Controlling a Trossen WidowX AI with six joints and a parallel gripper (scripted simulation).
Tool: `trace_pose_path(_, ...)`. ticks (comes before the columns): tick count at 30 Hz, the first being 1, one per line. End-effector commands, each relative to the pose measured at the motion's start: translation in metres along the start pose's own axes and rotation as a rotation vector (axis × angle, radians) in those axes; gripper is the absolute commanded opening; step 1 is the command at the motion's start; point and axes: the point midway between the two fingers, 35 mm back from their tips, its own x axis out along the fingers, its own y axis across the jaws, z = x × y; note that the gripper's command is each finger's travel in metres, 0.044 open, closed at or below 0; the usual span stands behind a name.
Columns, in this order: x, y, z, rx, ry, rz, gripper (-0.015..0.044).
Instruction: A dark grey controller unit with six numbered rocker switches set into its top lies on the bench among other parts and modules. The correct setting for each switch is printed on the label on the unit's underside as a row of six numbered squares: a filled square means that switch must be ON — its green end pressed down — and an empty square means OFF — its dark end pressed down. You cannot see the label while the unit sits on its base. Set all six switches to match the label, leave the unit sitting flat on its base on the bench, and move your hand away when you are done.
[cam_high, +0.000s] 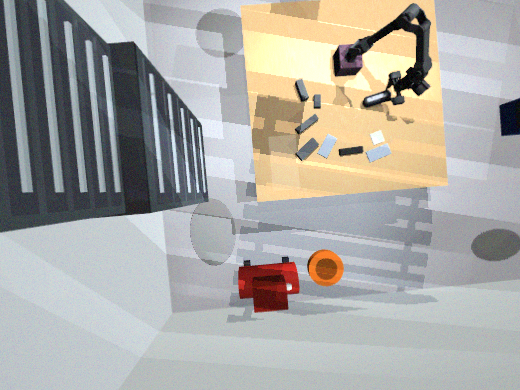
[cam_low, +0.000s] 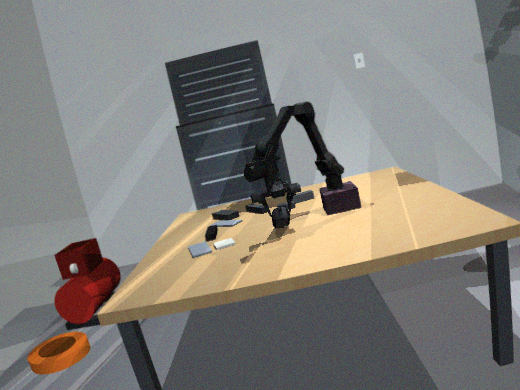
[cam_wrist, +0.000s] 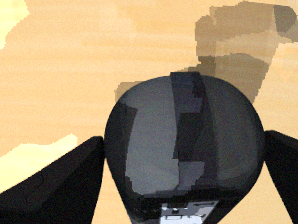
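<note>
The dark grey controller unit (cam_high: 375, 99) (cam_low: 281, 219) (cam_wrist: 150, 155) has rounded ends and is held above the bench. My gripper (cam_high: 388, 95) (cam_low: 280, 214) (cam_wrist: 185, 143) is shut on it, one finger against each side. In the wrist view a rounded end faces the camera. A white printed label (cam_wrist: 187, 213) shows at the bottom edge of that view, cut off, so its squares cannot be read. In the top view a pale strip shows along the unit's upward side. The rocker switches cannot be made out in any view.
The wooden bench (cam_high: 410, 165) (cam_low: 350, 250) carries several dark modules, including a black bar (cam_high: 351, 151) (cam_low: 211, 232). Pale plates (cam_high: 327, 146) (cam_low: 200, 249) and a white block (cam_high: 377, 137) (cam_low: 224, 243) lie near it. The arm's purple base block (cam_high: 348, 67) (cam_low: 341, 200) stands behind the gripper.
</note>
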Motion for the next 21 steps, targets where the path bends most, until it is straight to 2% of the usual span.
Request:
trace_pose_path(1, -0.005, -0.001, -0.003, -0.001, 0.000, -0.005, 0.0336)
trace_pose_path(21, -0.016, -0.001, -0.016, -0.001, 0.001, -0.005, 0.0336)
